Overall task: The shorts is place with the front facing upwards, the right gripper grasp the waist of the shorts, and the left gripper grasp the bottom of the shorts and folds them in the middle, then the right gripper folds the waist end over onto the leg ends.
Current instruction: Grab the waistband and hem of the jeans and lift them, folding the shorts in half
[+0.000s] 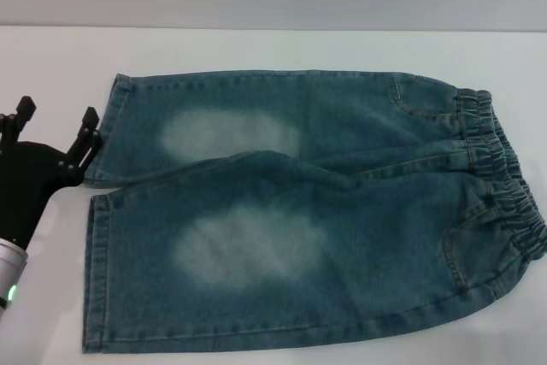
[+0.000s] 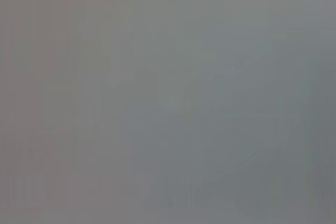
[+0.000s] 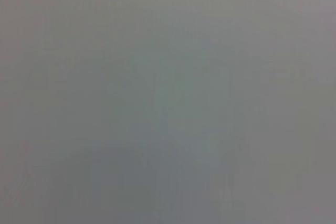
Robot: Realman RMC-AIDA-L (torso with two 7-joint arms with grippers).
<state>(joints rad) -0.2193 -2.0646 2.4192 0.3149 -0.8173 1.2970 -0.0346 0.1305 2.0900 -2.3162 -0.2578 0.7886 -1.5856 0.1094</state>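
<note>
**Asker:** So where are the shorts (image 1: 299,211) lying, and how?

**Describer:** Flat on a white table (image 1: 51,57), front side up, spread sideways. The gathered waist (image 1: 500,173) sits at one end and the bottom of the shorts (image 1: 101,211), two straight stitched hems, at the other. One leg lies farther from the robot than the other, and the nearer leg overlaps it slightly around the crotch. Each thigh has a pale faded patch.

**Asker:** Is anything holding them?

**Describer:** No. The left gripper (image 1: 55,126) is near the hem of the farther leg, fingers spread wide with nothing between them. I cannot tell how high the fingertips are or whether either touches the hem edge. The right gripper is not in view, and both wrist views show only a featureless grey blur.

**Asker:** What would make the grasp go well?

**Describer:** Probably closing on the hem itself, where the stitched double layer gives something firm to pinch, and taking the cloth's full thickness so it lifts evenly. The waist needs a matching hold before any fold.

**Asker:** Anything in the way?

**Describer:** Nothing else shows beside the shorts. The overlap ridge at the crotch may bunch when the legs fold together.
</note>
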